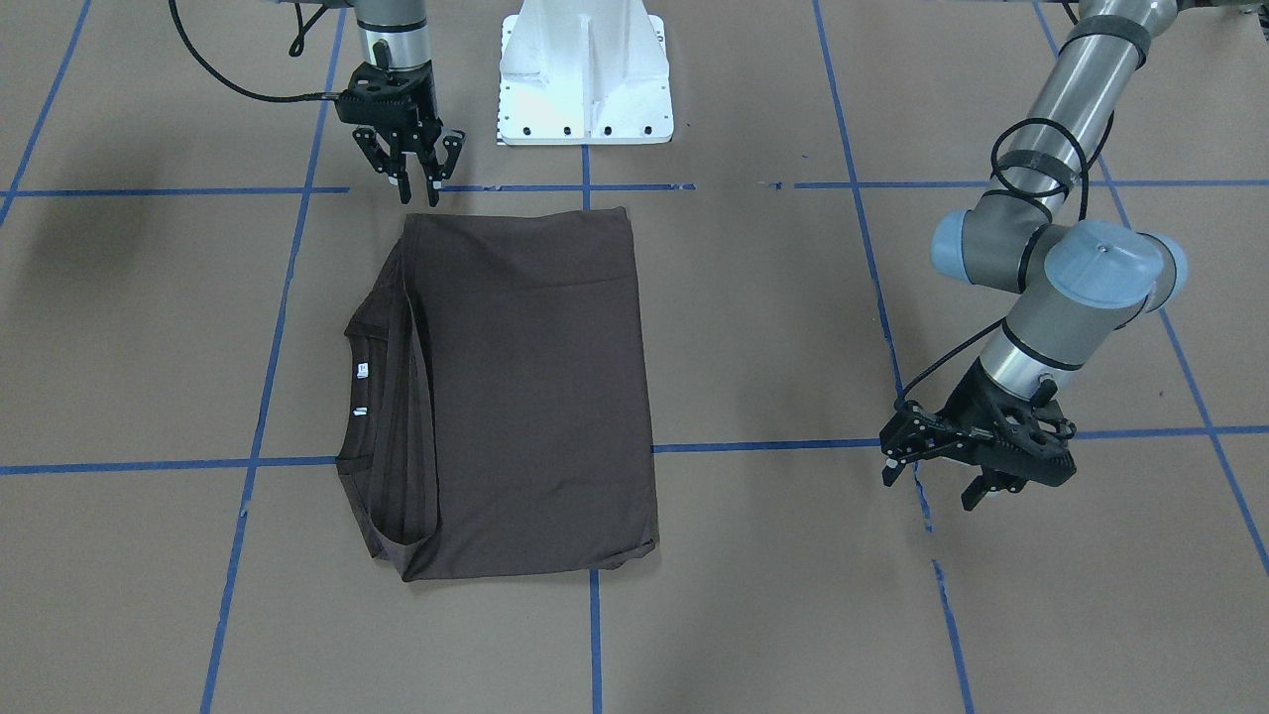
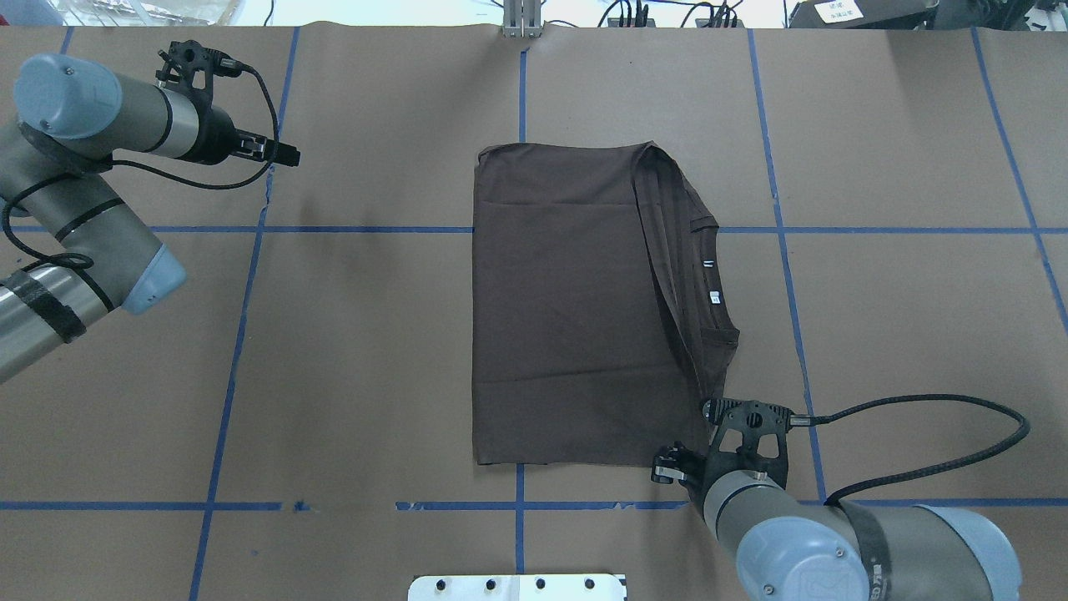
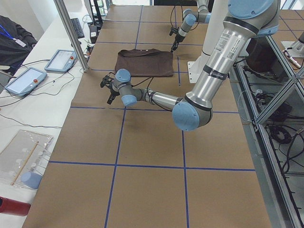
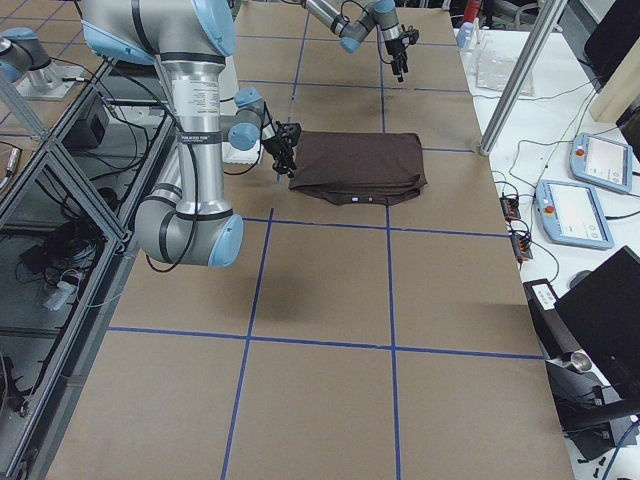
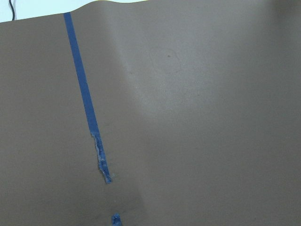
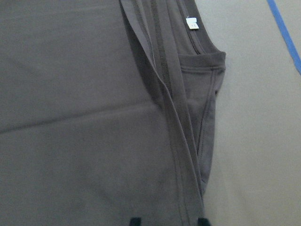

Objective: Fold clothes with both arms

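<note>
Dark brown-grey folded T-shirt [image 1: 535,397] lies flat. Black right gripper [image 1: 416,191] at its corner, jaws apart, empty; black left gripper [image 1: 930,486] well apart, jaws wide.

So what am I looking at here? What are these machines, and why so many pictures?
It is a robot with two arms, the left arm and the right arm, at a table covered in brown paper. Each arm ends in a two-finger gripper. All six pictures show one moment: one from across the table, one from above the table, one from each table end, and one from a camera on each wrist. A dark shirt lies folded into a rectangle. The right gripper hangs open by the shirt's corner near the white pedestal. The left gripper is open off to the side, over bare paper. Nothing is held.
</note>
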